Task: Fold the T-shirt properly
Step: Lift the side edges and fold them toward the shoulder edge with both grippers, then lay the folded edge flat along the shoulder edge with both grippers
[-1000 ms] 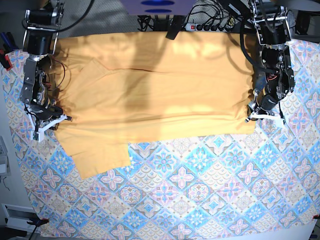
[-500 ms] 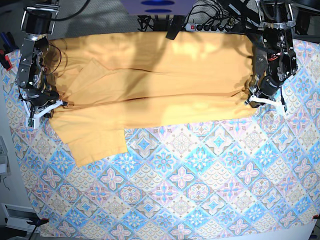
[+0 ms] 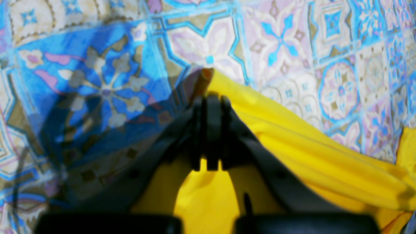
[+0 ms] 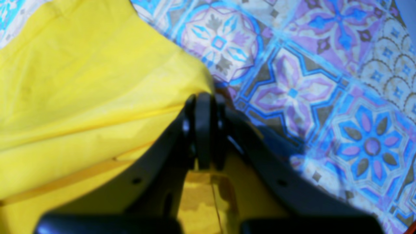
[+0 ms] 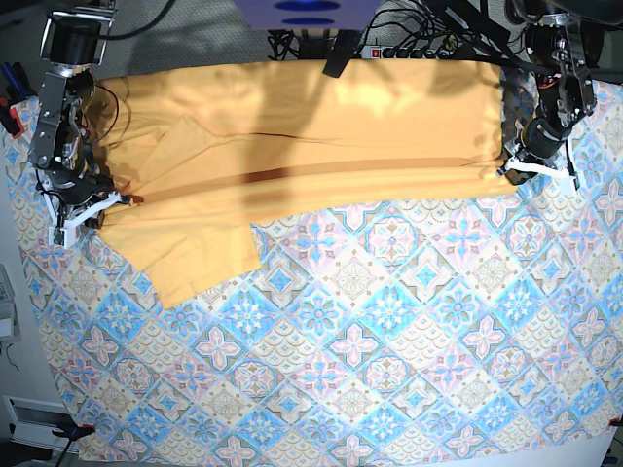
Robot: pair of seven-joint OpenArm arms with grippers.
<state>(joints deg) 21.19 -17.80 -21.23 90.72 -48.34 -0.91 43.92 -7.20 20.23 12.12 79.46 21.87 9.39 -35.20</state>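
Note:
The yellow-orange T-shirt [image 5: 311,136] lies spread along the far side of the table, with a crease running across its middle and one sleeve [image 5: 200,258] reaching toward the front at the left. My left gripper [image 5: 512,173] is shut on the shirt's right corner; in the left wrist view its black fingers [image 3: 208,97] pinch the yellow cloth [image 3: 292,146] well above the tablecloth. My right gripper [image 5: 115,200] is shut on the shirt's left edge; in the right wrist view the closed tips [image 4: 203,97] hold a fold of the shirt [image 4: 81,81].
The blue-pink patterned tablecloth [image 5: 389,341] covers the table in front of the shirt. Cables and a power strip [image 5: 409,49] run along the left edge. A red clamp [image 5: 10,119] sits at the left edge.
Both grippers have pulled back toward the far side, the left one furthest, dragging the shirt's front edge with them. More tablecloth shows in front of the shirt.

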